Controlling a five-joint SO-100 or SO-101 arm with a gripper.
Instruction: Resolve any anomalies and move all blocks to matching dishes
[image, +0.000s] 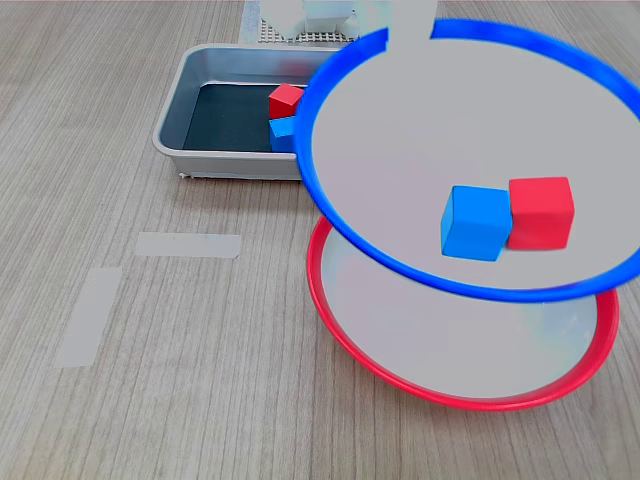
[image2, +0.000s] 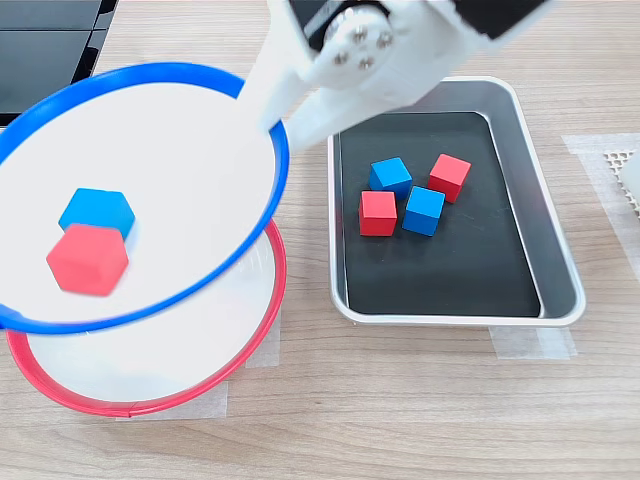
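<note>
Blue-rimmed dish (image2: 150, 90), lifted, tilted over red-rimmed dish (image2: 150, 395) on table (image2: 400, 400); pincer (image2: 270, 105) clamps its rim at 2 o'clock. Inside: one blue block (image2: 96, 212), one red block (image2: 88, 259), touching. Tray (image2: 560, 290), 3 o'clock: four blocks (image2: 403, 196) unsorted. Judgement: sorting barely begun.

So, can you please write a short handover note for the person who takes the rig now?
End effector: shut on the rim of the blue-rimmed dish, holding it above the red-rimmed dish.
In the lifted dish: one blue block and one red block, touching.
In the metal tray: two red and two blue blocks.
Done: no dish holds only matching blocks yet.
Left: set the blue-rimmed dish down beside the red one, then sort all six blocks by colour.
</note>
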